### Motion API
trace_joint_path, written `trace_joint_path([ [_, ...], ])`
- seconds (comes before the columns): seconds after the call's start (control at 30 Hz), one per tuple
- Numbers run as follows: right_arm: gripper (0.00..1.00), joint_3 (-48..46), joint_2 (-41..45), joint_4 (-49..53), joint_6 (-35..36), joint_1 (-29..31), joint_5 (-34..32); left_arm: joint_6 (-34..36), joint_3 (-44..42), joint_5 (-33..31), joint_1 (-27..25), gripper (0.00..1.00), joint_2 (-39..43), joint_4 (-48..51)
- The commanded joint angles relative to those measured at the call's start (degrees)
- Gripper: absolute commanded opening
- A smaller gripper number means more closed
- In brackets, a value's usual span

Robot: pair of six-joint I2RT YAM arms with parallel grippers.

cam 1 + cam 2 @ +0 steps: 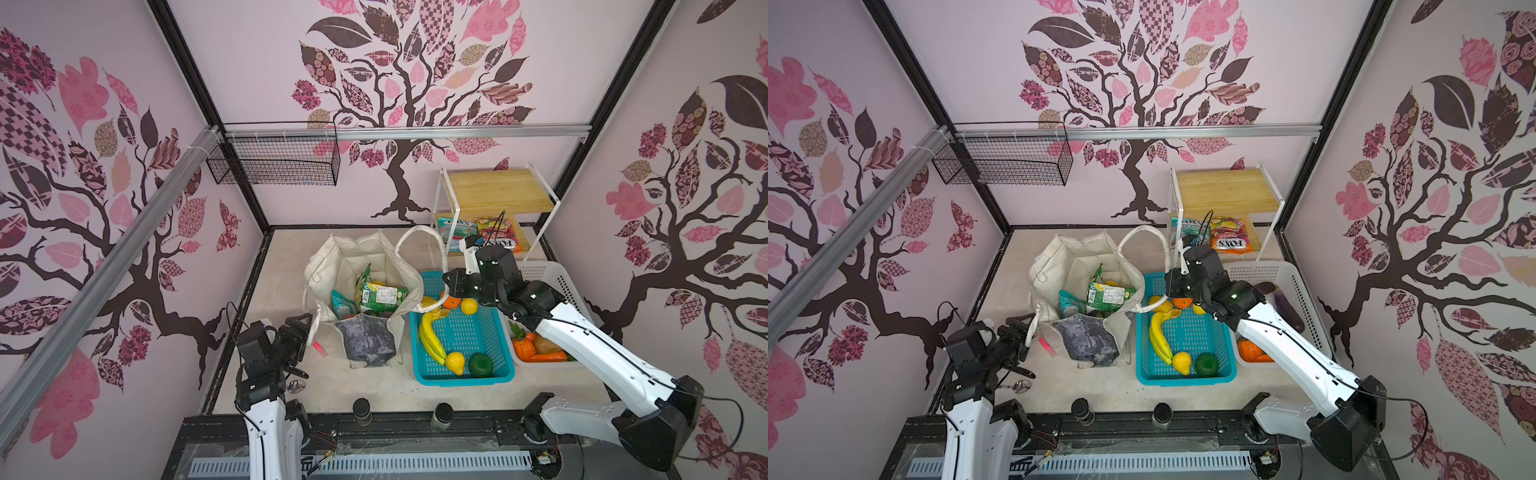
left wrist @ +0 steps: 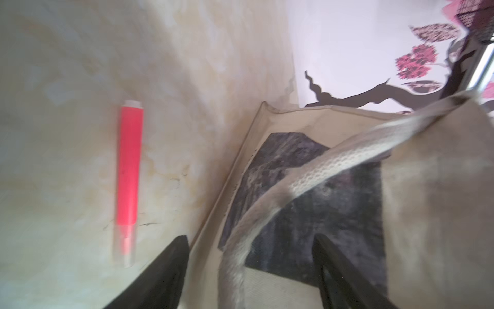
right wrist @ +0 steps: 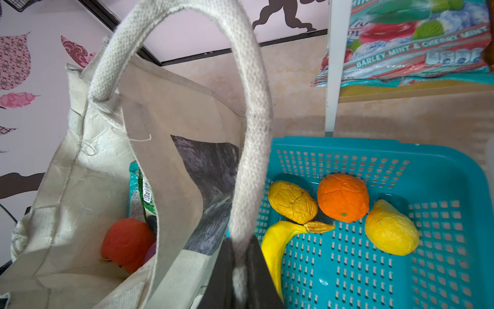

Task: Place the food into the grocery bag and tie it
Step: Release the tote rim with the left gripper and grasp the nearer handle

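Centrally, the grocery bag (image 1: pixel 324 266) stands open, its side against the teal basket (image 1: pixel 461 376), with bare floor (image 1: pixel 282 286) on its left. Only the right wrist view shows a red tomato (image 3: pixel 125 243) inside. The right gripper (image 3: pixel 239 267) pinches one strap handle (image 3: pixel 251 107). The left gripper (image 2: pixel 250 238) gapes wide astride the other handle (image 2: pixel 307 176), gripping nothing.

White arms (image 1: pixel 602 349), apparently matte-black joints (image 1: pixel 652 424)

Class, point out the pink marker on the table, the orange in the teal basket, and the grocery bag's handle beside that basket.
Pink marker (image 2: pixel 128 166): left wrist view, middle of its barrel.
Orange (image 3: pixel 343 197): right wrist view, centre of its peel.
Bag handle (image 3: pixel 256 120): right wrist view, woven strap of the loop.
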State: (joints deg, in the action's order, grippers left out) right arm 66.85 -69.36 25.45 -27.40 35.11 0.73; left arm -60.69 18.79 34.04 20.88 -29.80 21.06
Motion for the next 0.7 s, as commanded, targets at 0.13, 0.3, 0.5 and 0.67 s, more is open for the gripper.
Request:
trace_joint_path([
  [0.13,0.00,-0.21,0.81,-1.76,-0.39,0.04,0.64,-21.01,-8.80,4.52,0.06,0.88,3.61,-19.80],
  [0.3,0.00,-0.63,0.89,-2.31,-0.90,0.04,0.86,-25.82,-9.76,6.71,0.12,0.58,1.62,-25.31],
  [0.5,0.00,-0.71,1.34,-2.04,-0.97,0.01,0.37,-16.59,-3.10,6.25,0.21,0.00,-0.62,-18.98],
  [0.67,0.00,0.28,1.80,-1.02,-0.27,0.01,-0.06,-0.28,11.87,-3.91,0.25,0.00,1.40,1.59],
])
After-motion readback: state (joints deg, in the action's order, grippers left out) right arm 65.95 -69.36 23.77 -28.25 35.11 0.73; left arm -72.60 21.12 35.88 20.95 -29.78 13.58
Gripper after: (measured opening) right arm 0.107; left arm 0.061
